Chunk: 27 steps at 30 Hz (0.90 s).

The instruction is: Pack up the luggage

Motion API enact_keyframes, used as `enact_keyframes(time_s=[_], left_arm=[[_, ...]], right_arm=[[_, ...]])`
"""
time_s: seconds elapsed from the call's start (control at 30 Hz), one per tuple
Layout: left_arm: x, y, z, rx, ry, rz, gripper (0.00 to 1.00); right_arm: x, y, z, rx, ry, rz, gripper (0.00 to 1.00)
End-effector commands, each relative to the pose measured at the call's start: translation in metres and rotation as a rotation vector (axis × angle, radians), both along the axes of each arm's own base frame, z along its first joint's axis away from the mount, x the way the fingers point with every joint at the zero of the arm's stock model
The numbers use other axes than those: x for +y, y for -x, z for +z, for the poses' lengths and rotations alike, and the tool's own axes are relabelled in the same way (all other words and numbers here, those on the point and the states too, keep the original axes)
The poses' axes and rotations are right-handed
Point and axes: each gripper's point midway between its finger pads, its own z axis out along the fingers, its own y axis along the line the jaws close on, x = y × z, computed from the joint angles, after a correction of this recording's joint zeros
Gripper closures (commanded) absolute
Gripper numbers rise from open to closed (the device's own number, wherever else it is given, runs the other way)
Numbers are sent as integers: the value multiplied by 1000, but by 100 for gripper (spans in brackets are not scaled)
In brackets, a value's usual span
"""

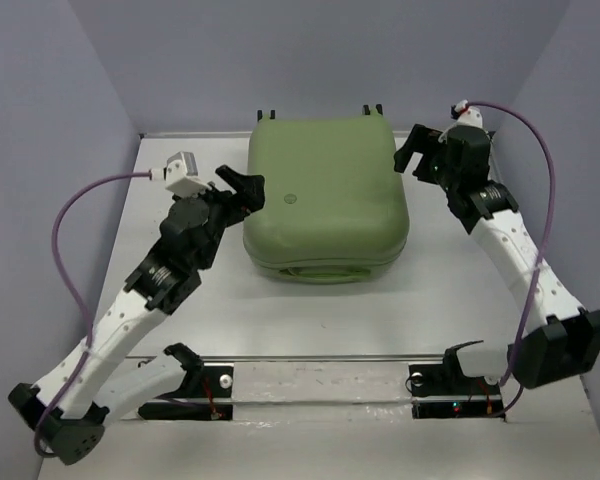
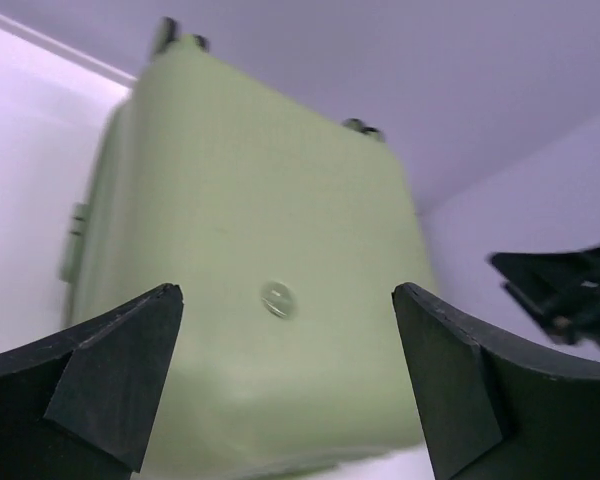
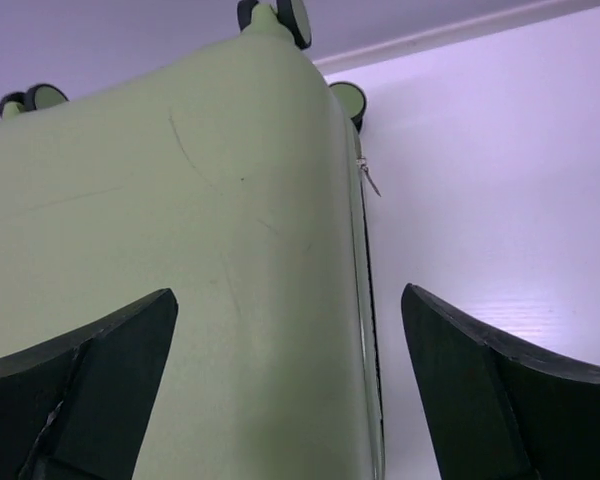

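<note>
Luggage: the light-green luggage (image 1: 325,200) lies flat with its lid shut in the upper middle of the overhead view, on the far part of the tabletop (image 1: 310,320).
Orientation: its wheels (image 1: 271,113) point at the back wall, the carry-handle edge faces the arm bases, and the round emblem (image 1: 292,197) sits left of centre on the lid.
Left fingers: the left fingers (image 1: 248,186) are spread wide and hold nothing; they hang just beside the case's left flank, and I can't tell whether they touch it.
Right fingers: the right fingers (image 1: 412,150) are also spread wide and empty, near the upper right corner of the case.
Stage: this looks like the end of the job to me, with the lid down and both arms free of it.
Seam: the right wrist view shows a dark seam line and a small zip pull (image 3: 370,180) near the wheel end; whether the seam is fastened all round I cannot tell.
Risk, nudge: either arm swinging inward could catch the smooth shell and slide or turn the case on the tabletop.
Risk, lid: if the seam is not fastened, the lid may lift when bumped.
Risk, press: an arm dropping onto the lid could scuff the shell or skid off its curve.
Risk, crossing: both arms reaching over the lid together could knock into each other.
</note>
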Motion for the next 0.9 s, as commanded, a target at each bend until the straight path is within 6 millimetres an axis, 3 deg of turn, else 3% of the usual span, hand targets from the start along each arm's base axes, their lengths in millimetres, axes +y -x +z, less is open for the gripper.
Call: enact_keyframes(time_s=[0.0,0.03,0.07,0.1,0.13,0.2,0.23,0.27,0.3,0.37,0.4,0.43,0.47,0.5,0.6,0.63,0.77,0.83,0.87], left_arm=[[22,-65,-51,115,-241,-1,1],[19,-80,-67,156,-253,-27,1],[33,-93,-75,177,-253,-2,1],[25,-104,-93,213,-250,-51,1],[30,-107,-90,206,-241,-35,1],[13,-112,-117,269,-225,-132,1],[6,-117,-114,241,-195,-154,1],[-4,-113,-127,264,-177,-210,1],[-10,-114,-127,254,-150,-225,1],[-20,-103,-140,270,-128,-275,1],[-31,-96,-134,242,-109,-303,1],[-36,-86,-145,258,-110,-319,1],[-41,-80,-148,261,-110,-334,1],[-45,-74,-148,256,-103,-341,1],[-61,-43,-155,255,-88,-372,1],[-75,-28,-154,255,-74,-412,1],[-96,5,-141,227,-37,-480,1],[-98,10,-124,193,-9,-484,1],[-97,10,-115,173,-3,-481,1]], right_arm=[[26,-38,-16,89,-17,173,0],[31,-44,-8,81,-23,193,0],[35,-50,-12,95,-25,207,0],[38,-60,-29,141,-30,221,0],[42,-65,-33,151,-34,235,0],[50,-76,-36,169,-47,269,0],[54,-80,-42,186,-53,285,0],[61,-88,-53,215,-67,304,0],[72,-88,-58,234,-92,363,0],[91,-94,-72,277,-143,457,2],[116,-85,-70,287,-181,574,3],[131,-87,-87,320,-183,626,5],[145,-85,-90,328,-177,671,5],[175,-79,-73,293,-170,761,5],[228,-67,-65,287,-172,938,5],[237,-66,-59,277,-186,970,4],[255,-75,-36,252,-275,1037,2],[257,-83,-33,239,-279,1018,0],[257,-86,-21,214,-284,1006,0]])
